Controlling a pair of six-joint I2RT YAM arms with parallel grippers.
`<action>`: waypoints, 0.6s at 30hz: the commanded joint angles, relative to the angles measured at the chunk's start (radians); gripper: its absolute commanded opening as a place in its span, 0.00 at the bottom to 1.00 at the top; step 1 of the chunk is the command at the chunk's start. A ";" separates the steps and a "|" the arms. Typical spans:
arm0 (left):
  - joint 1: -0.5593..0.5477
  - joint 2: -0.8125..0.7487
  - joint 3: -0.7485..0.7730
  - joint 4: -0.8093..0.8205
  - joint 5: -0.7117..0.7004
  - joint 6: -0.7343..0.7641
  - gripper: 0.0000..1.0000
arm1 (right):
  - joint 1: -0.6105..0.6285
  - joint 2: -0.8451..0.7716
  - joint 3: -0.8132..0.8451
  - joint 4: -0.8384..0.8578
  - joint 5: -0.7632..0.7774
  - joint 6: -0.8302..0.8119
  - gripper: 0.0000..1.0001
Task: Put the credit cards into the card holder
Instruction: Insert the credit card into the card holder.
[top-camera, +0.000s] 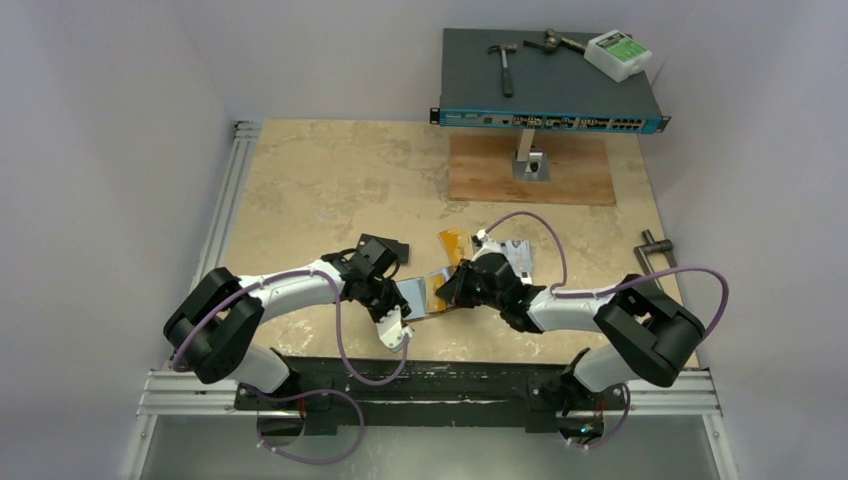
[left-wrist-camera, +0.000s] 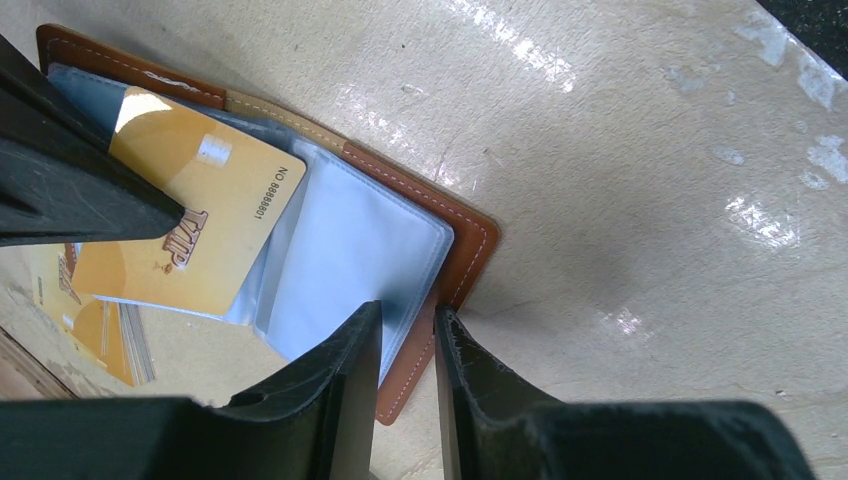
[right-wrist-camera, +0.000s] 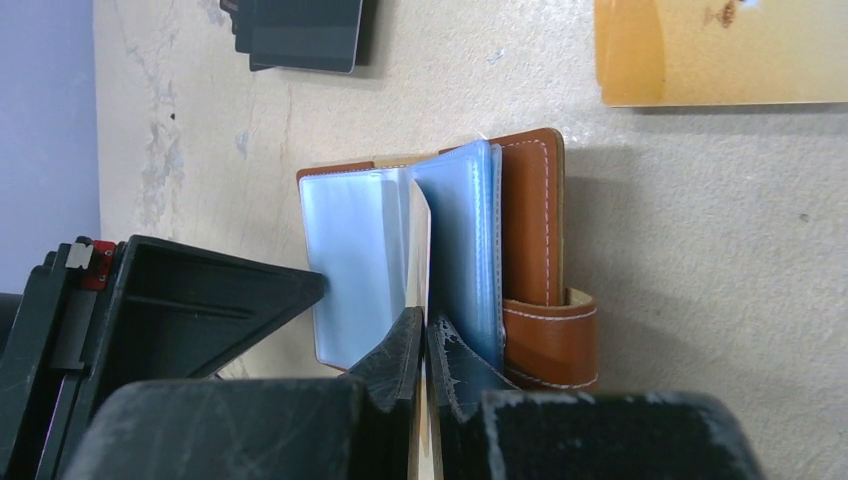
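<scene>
Left wrist view gives me the clearest read. My left gripper (left-wrist-camera: 408, 312) is pinched narrow on the near edge of the card holder (left-wrist-camera: 465, 255), with the leather cover and a blue sleeve between its fingers, pinning the open holder to the table; a stack of black cards (right-wrist-camera: 300, 30) lies just beyond it. To the right, the right gripper (right-wrist-camera: 425, 322) is clamped tight on a gold card (left-wrist-camera: 215, 215), whose leading corner lies over a clear sleeve. I cannot tell whether it has entered the pocket. I judge the step in hand to be the insertion itself. To do it well I would hold the left clamp firm so the holder cannot slide, square the card's edge to the pocket mouth, bring it low and nearly flat, and push slowly, letting go only once most of the card is buried. The risk is the card riding over the plastic rather than into it. Further right, a second gold card (right-wrist-camera: 720, 50) and a pale card (top-camera: 517, 255) wait on the table. The held card reads "VIP" and "NO 8888801"; I can read nothing else.
</scene>
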 joint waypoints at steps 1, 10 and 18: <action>-0.017 0.022 -0.014 -0.059 0.019 0.005 0.26 | -0.002 -0.019 -0.043 0.033 0.087 0.012 0.00; -0.022 0.018 -0.016 -0.054 0.017 -0.014 0.26 | -0.002 0.011 -0.043 0.116 0.079 0.023 0.00; -0.021 0.017 -0.021 -0.044 0.022 -0.020 0.26 | -0.002 0.046 -0.073 0.194 0.036 0.033 0.00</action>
